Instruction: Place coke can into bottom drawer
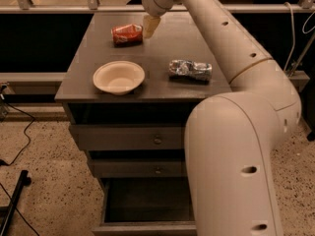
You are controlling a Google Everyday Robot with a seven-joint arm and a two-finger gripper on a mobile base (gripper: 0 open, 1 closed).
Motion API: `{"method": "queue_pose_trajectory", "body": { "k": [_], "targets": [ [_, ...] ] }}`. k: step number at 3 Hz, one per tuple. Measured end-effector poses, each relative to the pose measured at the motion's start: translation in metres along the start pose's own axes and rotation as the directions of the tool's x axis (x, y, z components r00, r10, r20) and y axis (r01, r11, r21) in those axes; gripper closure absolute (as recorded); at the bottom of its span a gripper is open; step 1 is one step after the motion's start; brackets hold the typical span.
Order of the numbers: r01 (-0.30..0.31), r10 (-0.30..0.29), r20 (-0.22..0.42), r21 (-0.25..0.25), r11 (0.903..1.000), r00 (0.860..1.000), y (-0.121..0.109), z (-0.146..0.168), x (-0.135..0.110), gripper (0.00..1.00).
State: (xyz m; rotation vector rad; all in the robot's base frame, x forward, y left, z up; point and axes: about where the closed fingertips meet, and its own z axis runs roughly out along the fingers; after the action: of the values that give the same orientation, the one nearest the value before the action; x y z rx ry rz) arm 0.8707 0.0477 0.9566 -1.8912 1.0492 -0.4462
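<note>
One claw [150, 26] hangs just beside the coke can [127, 34] lying on the surface [162, 53]; how wide it stands, I cannot tell.

1. A cream bowl [118, 76] sits upright on the near left of the grey surface [162, 48], well apart from my gripper [150, 32], which hangs over the far middle of it.
2. A crumpled silver can [190, 70] lies on its side right of the bowl, not touching it.
3. Two shallow drawers [157, 140] with small round knobs sit one above the other under the surface.
4. Black cables [19, 151] trail over the speckled floor [44, 181] at left.
</note>
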Motion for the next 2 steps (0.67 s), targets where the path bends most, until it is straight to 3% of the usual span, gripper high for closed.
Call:
{"method": "queue_pose_trajectory", "body": {
  "k": [2],
  "targets": [
    [-0.027,0.030,0.055,-0.046,0.9986,0.998,0.023,0.046,-0.002,0.35]
  ]
}}
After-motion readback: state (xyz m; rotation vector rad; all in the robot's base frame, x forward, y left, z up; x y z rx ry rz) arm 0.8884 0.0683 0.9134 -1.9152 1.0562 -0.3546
